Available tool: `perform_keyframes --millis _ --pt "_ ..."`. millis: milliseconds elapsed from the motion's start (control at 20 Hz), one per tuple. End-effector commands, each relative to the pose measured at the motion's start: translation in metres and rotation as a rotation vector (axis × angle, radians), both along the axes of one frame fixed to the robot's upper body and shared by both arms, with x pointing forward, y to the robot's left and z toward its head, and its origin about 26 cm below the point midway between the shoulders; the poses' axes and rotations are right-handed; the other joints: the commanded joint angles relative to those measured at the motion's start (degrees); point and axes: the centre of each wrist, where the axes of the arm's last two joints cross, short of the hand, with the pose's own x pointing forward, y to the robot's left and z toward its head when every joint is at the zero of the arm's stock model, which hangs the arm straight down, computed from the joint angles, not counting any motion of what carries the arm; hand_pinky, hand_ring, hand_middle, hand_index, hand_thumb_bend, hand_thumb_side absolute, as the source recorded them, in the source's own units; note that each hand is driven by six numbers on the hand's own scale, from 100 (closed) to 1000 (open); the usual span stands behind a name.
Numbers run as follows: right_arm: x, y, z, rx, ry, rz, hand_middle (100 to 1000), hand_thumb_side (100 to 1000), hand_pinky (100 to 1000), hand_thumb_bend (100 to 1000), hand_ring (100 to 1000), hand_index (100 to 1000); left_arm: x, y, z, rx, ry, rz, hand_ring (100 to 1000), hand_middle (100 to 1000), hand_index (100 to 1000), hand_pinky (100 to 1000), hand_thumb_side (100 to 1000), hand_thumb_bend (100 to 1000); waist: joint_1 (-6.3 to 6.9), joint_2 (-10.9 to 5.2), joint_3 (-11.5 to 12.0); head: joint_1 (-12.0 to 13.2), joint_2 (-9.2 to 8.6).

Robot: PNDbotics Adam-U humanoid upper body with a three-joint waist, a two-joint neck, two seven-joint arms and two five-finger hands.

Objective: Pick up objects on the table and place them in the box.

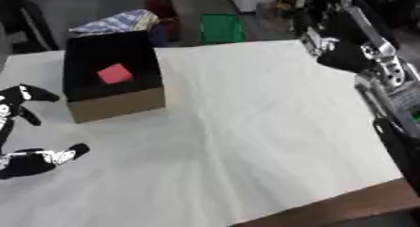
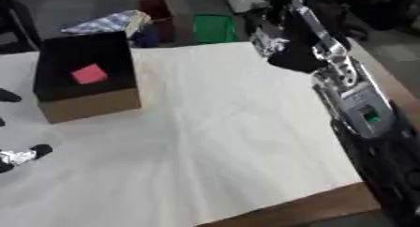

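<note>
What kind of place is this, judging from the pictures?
Probably a robot lab or workshop. A white-covered table holds only a cardboard box with a red block inside, and beyond it lie a green bin, folded cloth and dark equipment on a grey floor.

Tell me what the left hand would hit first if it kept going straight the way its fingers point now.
The left hand sits open at the view's left edge, fingers aimed rightward. Straight on lies only bare white table; the cardboard box holding the red block lies farther back, probably off that line, though depth is unclear.
</note>
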Motion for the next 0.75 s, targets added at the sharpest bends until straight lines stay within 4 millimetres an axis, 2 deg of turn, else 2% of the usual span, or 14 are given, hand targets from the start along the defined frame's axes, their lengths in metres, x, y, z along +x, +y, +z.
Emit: perform_keyframes --millis 50,350,550,750 --pt "-0.01 -0.012 0.0 0.025 0.0 -0.047 821 456 785 100 995 896 -0.001 0.011 0.008 0.011 -0.029 0.026 752 654 699 477 100 792 0.2 -0.69 -0.35 1.06 0.25" --pt "-0.021 -0.023 -0.029 0.057 0.067 -0.117 817 532 787 100 1000 894 -0.003 0.019 0.008 0.018 -0.028 0.06 754 657 698 479 100 783 0.45 -0.44 -1.1 1.97 0.38" --pt "-0.024 -0.026 -0.041 0.067 0.106 -0.141 810 584 787 100 1000 887 -0.003 0.022 0.008 0.028 -0.029 0.068 749 650 696 484 100 785 0.73 -0.31 -1.56 1.73 0.18" --pt "-0.026 -0.028 -0.048 0.081 0.125 -0.154 809 592 787 100 1000 887 -0.004 0.023 0.01 0.031 -0.036 0.079 746 647 695 488 100 786 0.97 -0.3 -1.61 1.89 0.25"
